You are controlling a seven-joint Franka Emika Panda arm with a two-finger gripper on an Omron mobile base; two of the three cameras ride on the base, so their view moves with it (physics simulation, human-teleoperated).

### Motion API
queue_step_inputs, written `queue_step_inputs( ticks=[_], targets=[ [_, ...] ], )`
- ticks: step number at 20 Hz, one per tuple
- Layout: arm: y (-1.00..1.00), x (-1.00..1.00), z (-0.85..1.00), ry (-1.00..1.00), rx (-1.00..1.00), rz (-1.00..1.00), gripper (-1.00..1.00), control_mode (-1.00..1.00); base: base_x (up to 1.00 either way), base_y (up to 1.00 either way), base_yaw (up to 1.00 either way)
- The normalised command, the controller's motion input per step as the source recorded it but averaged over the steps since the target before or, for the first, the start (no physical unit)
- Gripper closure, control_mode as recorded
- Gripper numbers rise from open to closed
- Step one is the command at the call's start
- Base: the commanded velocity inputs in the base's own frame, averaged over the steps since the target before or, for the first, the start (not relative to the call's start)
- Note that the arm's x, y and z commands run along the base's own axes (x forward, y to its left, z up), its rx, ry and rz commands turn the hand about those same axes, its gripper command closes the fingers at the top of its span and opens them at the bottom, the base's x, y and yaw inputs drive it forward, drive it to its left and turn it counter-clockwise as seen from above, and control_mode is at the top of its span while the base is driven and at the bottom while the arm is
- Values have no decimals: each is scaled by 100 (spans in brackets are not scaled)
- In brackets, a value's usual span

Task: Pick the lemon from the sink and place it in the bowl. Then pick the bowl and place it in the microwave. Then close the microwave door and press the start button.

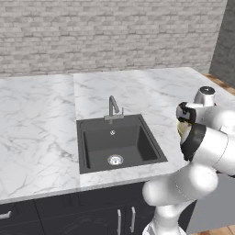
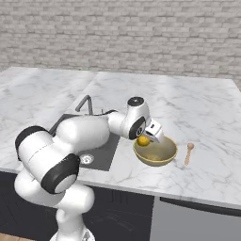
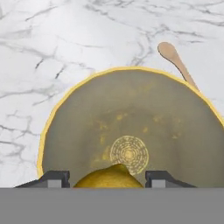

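Marble counter (image 1: 41,119) surrounds the sink (image 1: 117,142) in the left base view. From the right base, the gripper (image 2: 149,136) holds the lemon (image 2: 143,140) over the bowl (image 2: 156,151), a wooden spoon (image 2: 188,152) just beside. Hand view: jaws pinch the lemon (image 3: 109,177), its pointed end toward the bowl's floor.

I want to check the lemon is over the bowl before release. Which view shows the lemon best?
The right base view: the lemon sits whole between the hand fingers, above the bowl rim. The hand view shows just its top, cut off at the bottom. In the left base view the arm blocks it.
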Motion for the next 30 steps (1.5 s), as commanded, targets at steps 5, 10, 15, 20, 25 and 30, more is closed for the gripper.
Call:
queue_step_inputs(
  ticks=[5,10,15,20,25,30],
  targets=[
    [-31,4,-58,20,5,0,100,-100,0,0,0],
    [-23,17,-44,9,2,0,100,-100,0,0,0],
    [-14,17,-27,1,0,0,-100,-100,0,0,0],
    [-1,17,-3,0,0,2,-100,-100,0,0,0],
    [-3,29,0,0,0,7,-100,-100,0,0,0],
    [26,-17,11,-4,-1,12,-100,-100,0,0,0]
  ],
)
